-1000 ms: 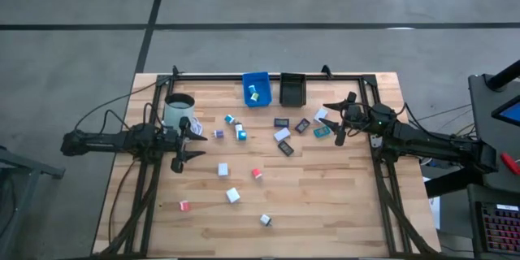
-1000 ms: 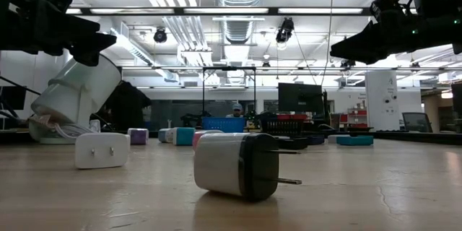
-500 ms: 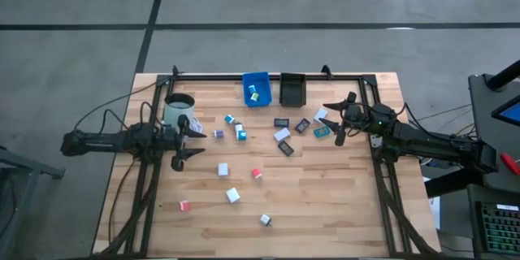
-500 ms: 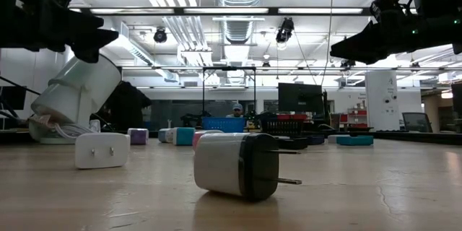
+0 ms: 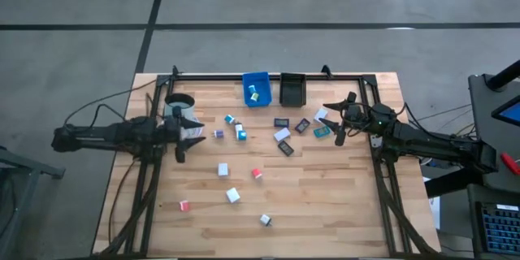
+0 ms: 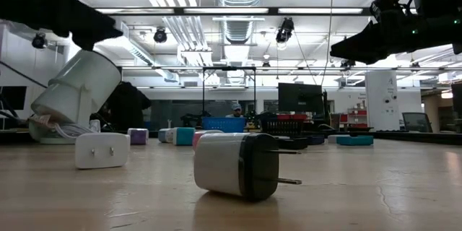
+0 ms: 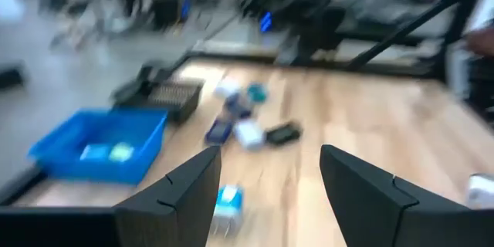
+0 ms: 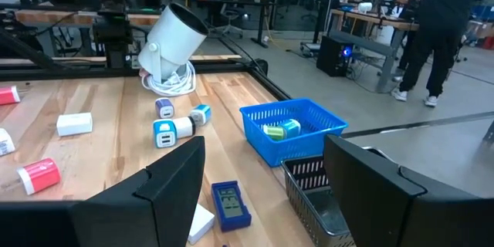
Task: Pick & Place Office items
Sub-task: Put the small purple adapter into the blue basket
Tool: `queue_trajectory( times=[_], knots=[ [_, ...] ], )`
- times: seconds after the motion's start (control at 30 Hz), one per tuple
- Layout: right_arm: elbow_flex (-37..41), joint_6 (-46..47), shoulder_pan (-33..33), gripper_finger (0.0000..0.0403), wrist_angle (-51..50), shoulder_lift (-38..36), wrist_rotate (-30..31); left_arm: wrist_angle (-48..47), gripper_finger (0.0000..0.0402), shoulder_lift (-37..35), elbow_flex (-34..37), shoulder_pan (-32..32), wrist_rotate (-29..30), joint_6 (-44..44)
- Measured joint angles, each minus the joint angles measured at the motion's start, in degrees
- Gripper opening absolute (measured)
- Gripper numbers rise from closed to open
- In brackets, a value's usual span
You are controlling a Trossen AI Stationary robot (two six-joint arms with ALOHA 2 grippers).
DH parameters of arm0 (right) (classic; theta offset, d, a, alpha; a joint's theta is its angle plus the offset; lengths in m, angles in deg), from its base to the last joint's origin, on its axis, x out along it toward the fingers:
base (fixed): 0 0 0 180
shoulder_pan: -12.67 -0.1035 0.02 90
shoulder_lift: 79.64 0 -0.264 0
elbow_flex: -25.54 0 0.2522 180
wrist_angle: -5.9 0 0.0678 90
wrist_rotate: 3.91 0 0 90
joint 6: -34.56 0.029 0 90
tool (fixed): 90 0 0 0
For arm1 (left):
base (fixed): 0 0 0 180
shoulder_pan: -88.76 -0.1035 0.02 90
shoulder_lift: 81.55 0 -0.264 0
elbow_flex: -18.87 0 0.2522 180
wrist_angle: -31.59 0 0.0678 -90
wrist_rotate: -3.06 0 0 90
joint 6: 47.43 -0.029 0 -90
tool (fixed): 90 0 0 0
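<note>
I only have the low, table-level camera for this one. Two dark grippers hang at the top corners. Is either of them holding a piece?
Observer: No. The left gripper is open, and its own wrist view shows nothing between its fingers.
Operator: And the right one?
Observer: The right gripper is open too. From above it hovers beside the flat rectangles, near the black bin.
Operator: Has anything gone into a bin yet?
Observer: The blue bin holds a small yellow-green piece.
</note>
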Motion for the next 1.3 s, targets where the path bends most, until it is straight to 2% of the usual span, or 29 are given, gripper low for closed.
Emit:
queue_trajectory(
  times=[0.13,0.43,0.63,0.83,1.13,1.3],
  knots=[
    [0.0,0.0,0.0,0.0256,0.0,0.0,0.0,-1.7,0.0227,7.7,-3.0,0.0,4.0,5.7],
    [0.0,0.0,0.0,0.0256,0.0,0.0,0.0,-2.6,0.0227,24.8,-14.7,0.0,5.4,9.2],
    [0.0,0.0,0.0,0.0256,0.0,0.0,0.0,-14.9,0.0227,37.0,-24.9,-0.1,9.2,15.6],
    [0.0,0.0,0.0,0.0256,0.0,0.0,0.0,-29.8,0.0227,47.2,-33.1,-1.4,10.8,28.8],
    [0.0,0.0,0.0,0.0256,0.0,0.0,0.0,-31.5,0.0227,54.2,-34.1,-2.7,9.2,25.8],
    [0.0,0.0,0.0,0.0256,0.0,0.0,0.0,-31.5,0.0227,55.6,-34.1,-7.8,1.9,19.2]
  ],
)
